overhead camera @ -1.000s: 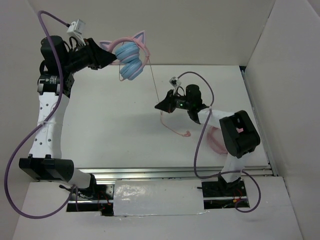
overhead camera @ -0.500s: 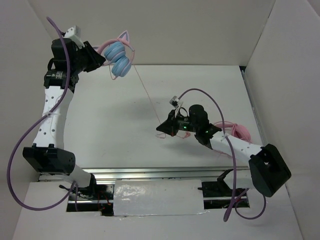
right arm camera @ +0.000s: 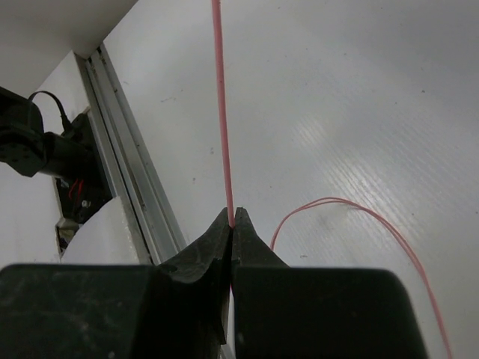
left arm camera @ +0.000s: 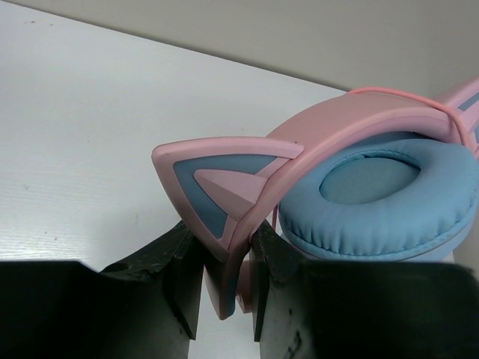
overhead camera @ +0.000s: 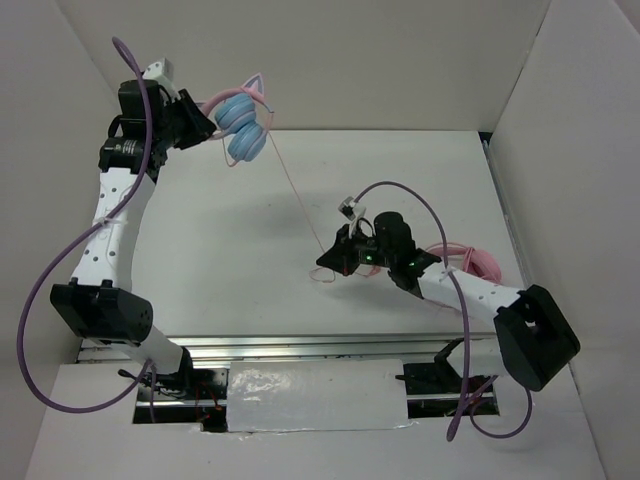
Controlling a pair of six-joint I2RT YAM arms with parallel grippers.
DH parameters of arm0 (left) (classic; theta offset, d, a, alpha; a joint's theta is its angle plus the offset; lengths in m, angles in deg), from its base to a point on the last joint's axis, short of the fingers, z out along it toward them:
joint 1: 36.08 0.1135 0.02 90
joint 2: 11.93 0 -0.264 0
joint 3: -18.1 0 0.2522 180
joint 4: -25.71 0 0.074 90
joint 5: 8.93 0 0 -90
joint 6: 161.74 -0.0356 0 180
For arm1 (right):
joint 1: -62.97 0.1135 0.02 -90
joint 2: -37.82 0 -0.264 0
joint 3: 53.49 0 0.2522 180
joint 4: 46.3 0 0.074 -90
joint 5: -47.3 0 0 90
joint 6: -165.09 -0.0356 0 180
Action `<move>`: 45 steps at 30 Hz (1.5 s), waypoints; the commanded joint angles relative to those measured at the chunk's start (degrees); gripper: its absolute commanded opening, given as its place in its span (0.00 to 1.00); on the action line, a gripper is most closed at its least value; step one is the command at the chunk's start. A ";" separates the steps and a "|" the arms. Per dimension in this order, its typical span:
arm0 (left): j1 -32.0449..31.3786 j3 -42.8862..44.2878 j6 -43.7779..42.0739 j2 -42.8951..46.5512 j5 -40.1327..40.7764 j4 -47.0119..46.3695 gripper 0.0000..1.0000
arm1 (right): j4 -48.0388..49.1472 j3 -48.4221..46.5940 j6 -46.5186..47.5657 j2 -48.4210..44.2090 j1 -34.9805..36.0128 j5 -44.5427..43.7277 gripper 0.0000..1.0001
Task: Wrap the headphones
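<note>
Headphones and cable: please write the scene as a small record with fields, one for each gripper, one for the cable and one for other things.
left gripper: shut on the pink headband of the headphones, beside the cat ear, at the far left
right gripper: shut on the cable
cable: runs in a straight line from the headphones to the right gripper; the slack end curves on the table
other: pink loops on the table behind the right arm, partly hidden
</note>
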 commanded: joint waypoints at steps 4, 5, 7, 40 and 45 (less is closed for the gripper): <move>0.60 3.17 0.84 0.17 -27.65 -12.98 0.00 | 4.69 -3.75 2.64 7.35 -2.65 7.24 0.00; 0.42 1.08 1.80 0.26 -33.71 -18.38 0.00 | 5.30 -6.12 3.17 9.97 -3.53 8.38 0.00; -0.19 -2.35 4.43 0.43 -49.84 -26.13 0.00 | 5.48 -9.20 4.50 13.23 -6.69 11.54 0.00; -32.63 -14.94 -25.27 -9.05 7.78 3.27 0.00 | -44.18 -49.99 35.80 11.15 -14.90 -0.92 0.00; -30.08 -8.54 -18.43 -12.82 14.03 5.19 0.00 | -44.09 -49.56 30.26 9.57 -9.96 -6.96 0.00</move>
